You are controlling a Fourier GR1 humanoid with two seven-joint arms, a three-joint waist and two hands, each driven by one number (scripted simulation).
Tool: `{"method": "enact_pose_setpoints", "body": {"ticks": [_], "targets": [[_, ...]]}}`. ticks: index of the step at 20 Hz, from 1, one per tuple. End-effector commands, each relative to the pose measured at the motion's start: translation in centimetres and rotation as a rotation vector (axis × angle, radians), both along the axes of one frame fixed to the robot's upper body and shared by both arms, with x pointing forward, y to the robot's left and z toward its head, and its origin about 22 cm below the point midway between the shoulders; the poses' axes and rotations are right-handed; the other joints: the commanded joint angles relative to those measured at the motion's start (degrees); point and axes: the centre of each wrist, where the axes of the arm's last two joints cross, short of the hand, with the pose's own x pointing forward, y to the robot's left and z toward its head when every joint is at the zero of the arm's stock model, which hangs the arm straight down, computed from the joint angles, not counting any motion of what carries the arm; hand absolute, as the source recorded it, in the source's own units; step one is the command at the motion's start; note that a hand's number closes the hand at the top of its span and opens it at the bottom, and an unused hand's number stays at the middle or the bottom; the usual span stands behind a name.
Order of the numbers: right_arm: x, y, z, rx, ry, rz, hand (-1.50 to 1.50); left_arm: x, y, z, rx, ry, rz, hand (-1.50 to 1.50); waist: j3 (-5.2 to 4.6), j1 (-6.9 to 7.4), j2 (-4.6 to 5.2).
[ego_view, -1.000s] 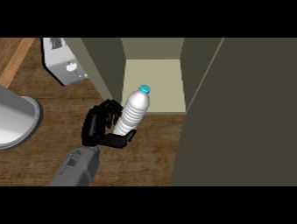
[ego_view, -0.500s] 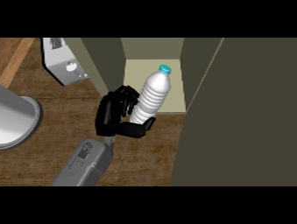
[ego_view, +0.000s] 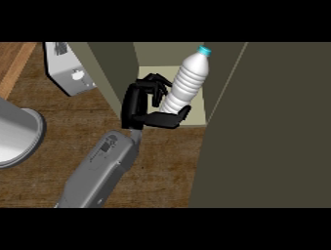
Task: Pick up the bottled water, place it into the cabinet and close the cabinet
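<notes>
Lifted higher since before, the bottle (ego_view: 184, 84) tilts into the cabinet (ego_view: 169, 62), left robot hand (ego_view: 143, 105) clamped round it above the wooden worktop (ego_view: 67, 112).

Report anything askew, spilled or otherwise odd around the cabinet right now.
Nothing is spilled or damaged. The only thing off upright is the bottled water: it leans, capped top toward the upper right, in the cabinet opening, because the robot hand curled round its lower part is carrying it in.
</notes>
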Motion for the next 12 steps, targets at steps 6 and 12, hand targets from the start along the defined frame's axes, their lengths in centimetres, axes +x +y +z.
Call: {"method": "enact_pose_setpoints", "body": {"ticks": [6,12], "targets": [[-3.0,-1.9,1.4,-0.018,-0.022,0.010,-1.50,2.5,-1.6,1.3,0.000,0.096,0.090,1.50,0.03,-0.86,0.06],[-2.4,-1.9,1.0,0.013,-0.041,-0.015,-1.50,4.1,0.2,-1.0,0.020,0.122,0.179,1.50,0.01,-0.99,0.33]]}}
